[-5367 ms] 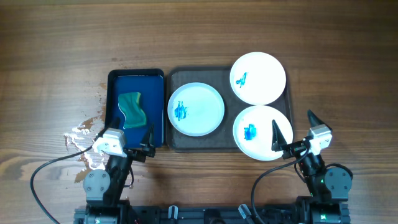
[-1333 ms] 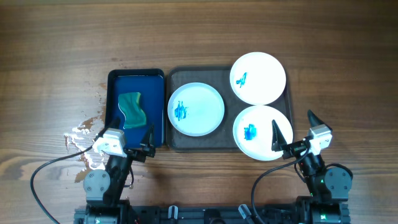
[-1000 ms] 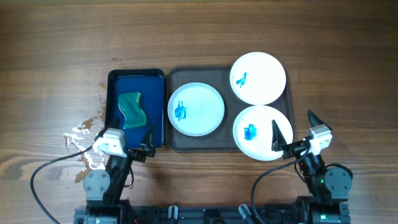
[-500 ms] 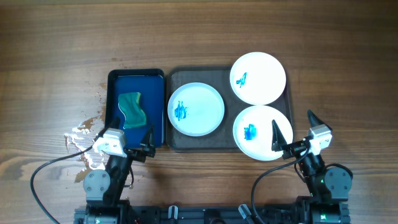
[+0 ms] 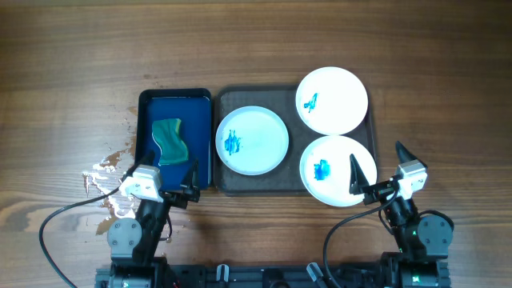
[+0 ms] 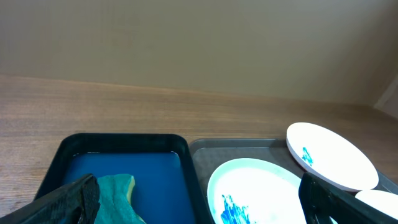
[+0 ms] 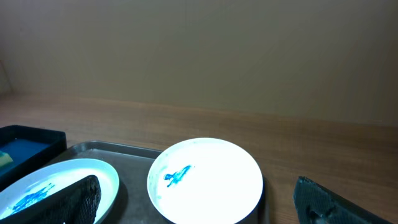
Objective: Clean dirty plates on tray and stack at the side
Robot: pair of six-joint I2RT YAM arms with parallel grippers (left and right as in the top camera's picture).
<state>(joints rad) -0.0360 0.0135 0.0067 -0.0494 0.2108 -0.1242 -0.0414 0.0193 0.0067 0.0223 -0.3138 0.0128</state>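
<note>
Three dirty plates (image 5: 252, 140) (image 5: 332, 100) (image 5: 337, 170) sit unmoved on the tray (image 5: 240, 96).

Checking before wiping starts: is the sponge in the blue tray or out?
In. The sponge lies inside the blue tray, within its rim, in both the overhead and left wrist views.

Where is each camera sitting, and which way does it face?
Overhead: above the table, looking straight down at tray, plates, both arms.
Left wrist: low behind open left gripper, facing blue tray and sponge; own fingers show.
Right wrist: low behind open right gripper, facing far plate; own fingers show.
Both wrist views share the far plate.
</note>
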